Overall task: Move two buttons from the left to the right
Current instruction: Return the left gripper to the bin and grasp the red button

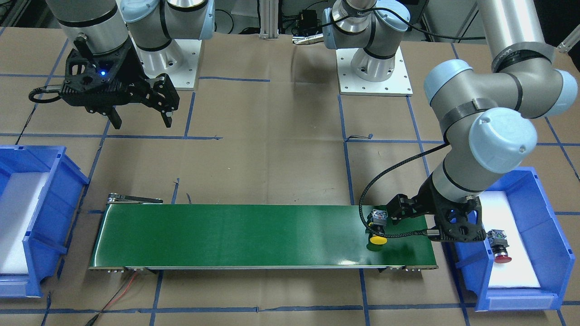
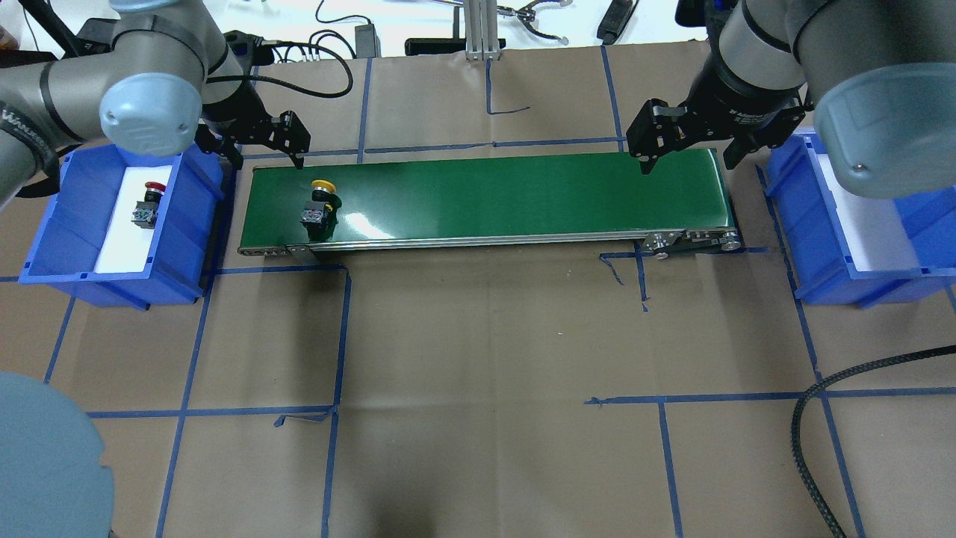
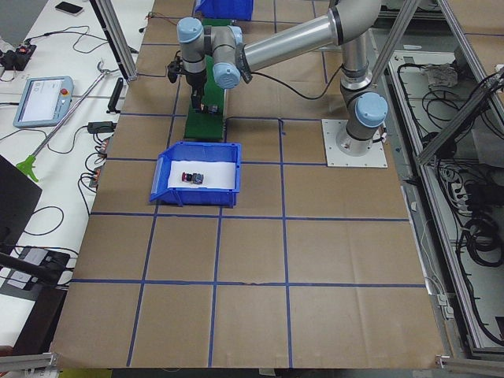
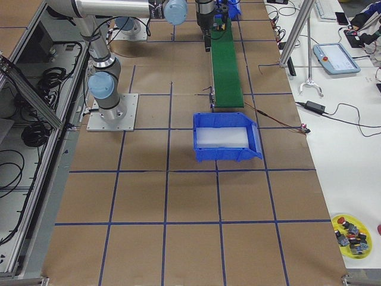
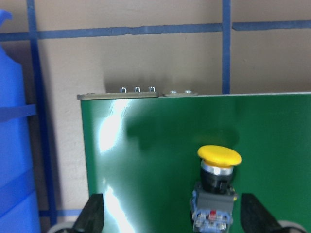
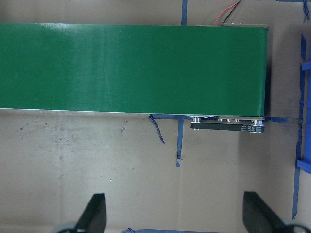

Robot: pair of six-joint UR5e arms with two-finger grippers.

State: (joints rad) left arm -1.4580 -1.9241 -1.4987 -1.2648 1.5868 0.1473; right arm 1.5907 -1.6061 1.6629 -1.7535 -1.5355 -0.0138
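The yellow button (image 2: 320, 202) lies on the left end of the green conveyor belt (image 2: 523, 194); it also shows in the front-facing view (image 1: 377, 228). My left gripper (image 2: 269, 153) hovers open above it. In the left wrist view the yellow button (image 5: 218, 189) sits between the spread fingers (image 5: 92, 216), nearer the right one and untouched. The red button (image 2: 147, 204) lies in the blue bin (image 2: 45, 246) on my left. My right gripper (image 2: 687, 153) is open and empty over the table beside the belt's right end, and the right wrist view shows bare belt (image 6: 131, 68) and table.
A second blue bin (image 2: 821, 246) with a white liner stands at the belt's right end, with nothing seen in it. A black cable (image 2: 806, 441) loops over the table at front right. A yellow dish of spare buttons (image 4: 351, 235) sits on the side bench.
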